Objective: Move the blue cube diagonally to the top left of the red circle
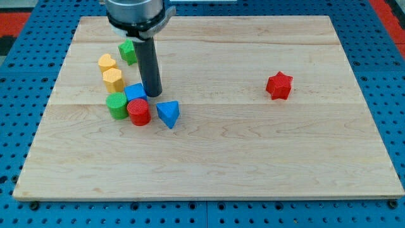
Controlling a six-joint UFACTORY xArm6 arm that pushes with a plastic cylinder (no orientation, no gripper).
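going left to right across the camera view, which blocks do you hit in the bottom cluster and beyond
green cylinder → red cylinder → blue triangle → red star. The blue cube overlaps the first two in that direction, so I left it out.

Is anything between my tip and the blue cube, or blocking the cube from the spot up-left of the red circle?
Nothing stands between them: my tip sits right against the blue cube, on its right side. The cube already touches the red circle at its upper left. The green cylinder crowds that side, just left of the cube.
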